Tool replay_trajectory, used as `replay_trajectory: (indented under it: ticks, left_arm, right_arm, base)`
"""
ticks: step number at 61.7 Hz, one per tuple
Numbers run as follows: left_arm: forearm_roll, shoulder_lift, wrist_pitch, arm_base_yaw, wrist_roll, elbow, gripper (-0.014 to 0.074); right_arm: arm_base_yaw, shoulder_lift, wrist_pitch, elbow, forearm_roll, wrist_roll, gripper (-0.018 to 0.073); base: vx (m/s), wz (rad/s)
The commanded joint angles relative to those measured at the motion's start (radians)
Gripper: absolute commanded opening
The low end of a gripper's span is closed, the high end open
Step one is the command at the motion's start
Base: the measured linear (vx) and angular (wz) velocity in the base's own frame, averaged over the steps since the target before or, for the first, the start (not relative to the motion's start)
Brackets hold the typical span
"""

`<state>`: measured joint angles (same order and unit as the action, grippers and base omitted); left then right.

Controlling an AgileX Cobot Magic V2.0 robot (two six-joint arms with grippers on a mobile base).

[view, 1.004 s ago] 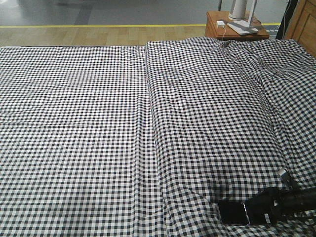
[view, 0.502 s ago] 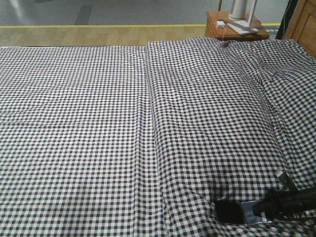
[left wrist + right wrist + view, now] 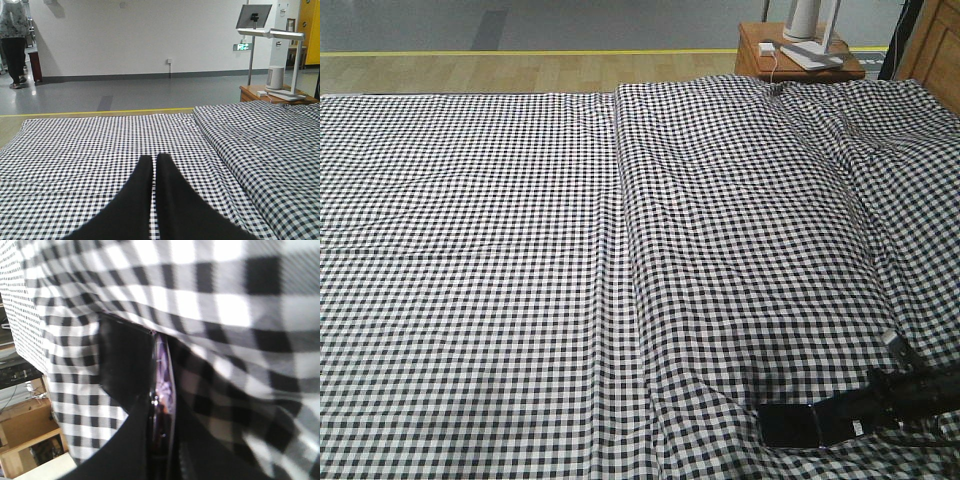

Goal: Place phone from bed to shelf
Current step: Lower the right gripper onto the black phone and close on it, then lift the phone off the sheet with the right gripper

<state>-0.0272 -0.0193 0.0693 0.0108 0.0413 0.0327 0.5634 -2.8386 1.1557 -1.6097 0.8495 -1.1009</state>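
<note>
Clamped by the right gripper (image 3: 161, 452), jaws drawn almost together on the thin pinkish edge of the phone (image 3: 163, 385), down at the near right corner of the bed (image 3: 520, 250); lifted clear of the sheet or not, impossible to tell. Light, stiff and glossy, so probably slippery and crack-prone: best pinched firmly across the narrow sides near mid-length. Elsewhere, left gripper (image 3: 154, 172) pressed closed on nothing above the bed.

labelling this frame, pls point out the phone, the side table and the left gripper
phone (image 3: 788, 425), front-facing view, on its bare black left end.
side table (image 3: 750, 62), front-facing view, on its bare orange-brown left part.
left gripper (image 3: 154, 159), left wrist view, between the tips of its closed jaws.
</note>
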Motion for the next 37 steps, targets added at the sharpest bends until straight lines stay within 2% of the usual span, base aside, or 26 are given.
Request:
replay_trajectory:
  ticks: [1, 20, 37]
  left_arm:
    - [-0.010, -0.006, -0.076, 0.002, -0.009, -0.025, 0.0001]
    - [-0.010, -0.006, -0.076, 0.002, -0.009, -0.025, 0.0001]
    - [-0.010, -0.006, -0.076, 0.002, -0.009, -0.025, 0.0001]
  right_arm:
    - [-0.001, 0.105, 0.134, 0.024, 0.031, -0.020, -0.0003]
    - [-0.002, 0.255, 0.134, 0.207, 0.102, -0.107, -0.0003]
    - [-0.003, 0.436, 0.134, 0.335, 0.141, -0.111, -0.0003]
  base:
    - [0.00, 0.00]
    - [0.00, 0.00]
    - [0.00, 0.00]
